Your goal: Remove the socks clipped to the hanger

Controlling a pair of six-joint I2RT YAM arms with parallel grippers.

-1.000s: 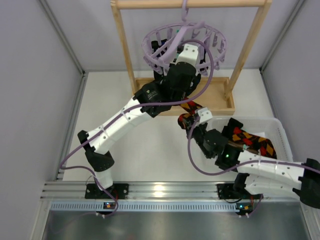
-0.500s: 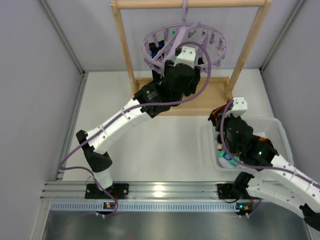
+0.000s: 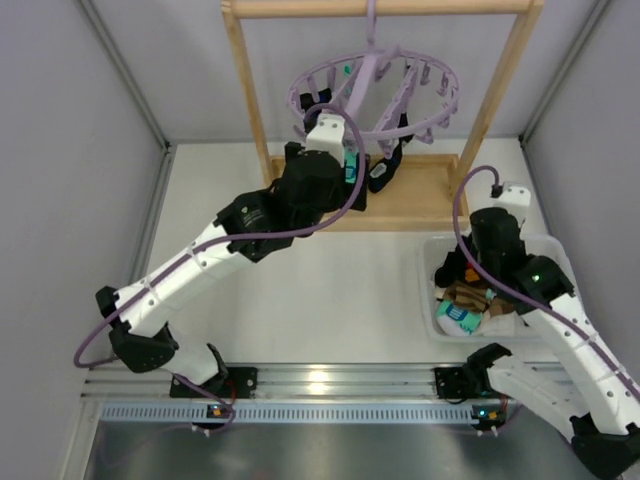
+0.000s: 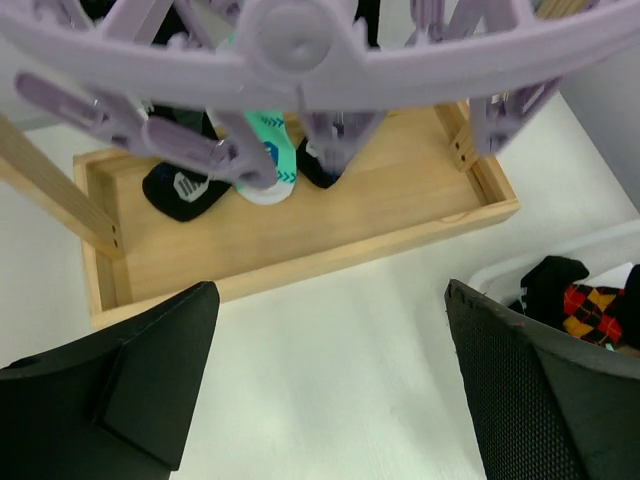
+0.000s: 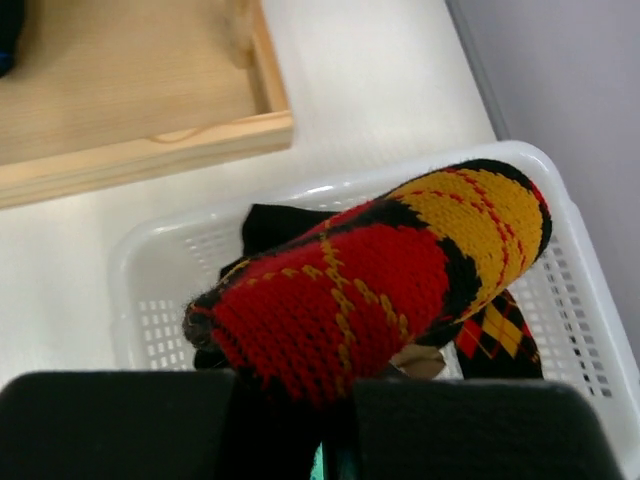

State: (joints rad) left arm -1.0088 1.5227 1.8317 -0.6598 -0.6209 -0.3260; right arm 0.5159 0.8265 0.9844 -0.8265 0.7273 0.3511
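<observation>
Black sock (image 4: 165,195), white patch (image 4: 187,185) unreadable

Top external camera: fixed high behind the arm bases, facing down and forward, far enough off to cover the table (image 3: 330,290), both arms, the rack tray (image 3: 430,200), the hanger (image 3: 371,65) and the basket (image 3: 428,300). Left wrist camera: close under the hanger (image 4: 290,30), facing forward and down through the left gripper (image 4: 328,295) onto the rack tray (image 4: 330,215). Right wrist camera: low over the basket (image 5: 150,260), facing down past the right gripper (image 5: 330,385), with the argyle sock (image 5: 380,270) close before the lens. All three views share the rack tray and the basket.
</observation>
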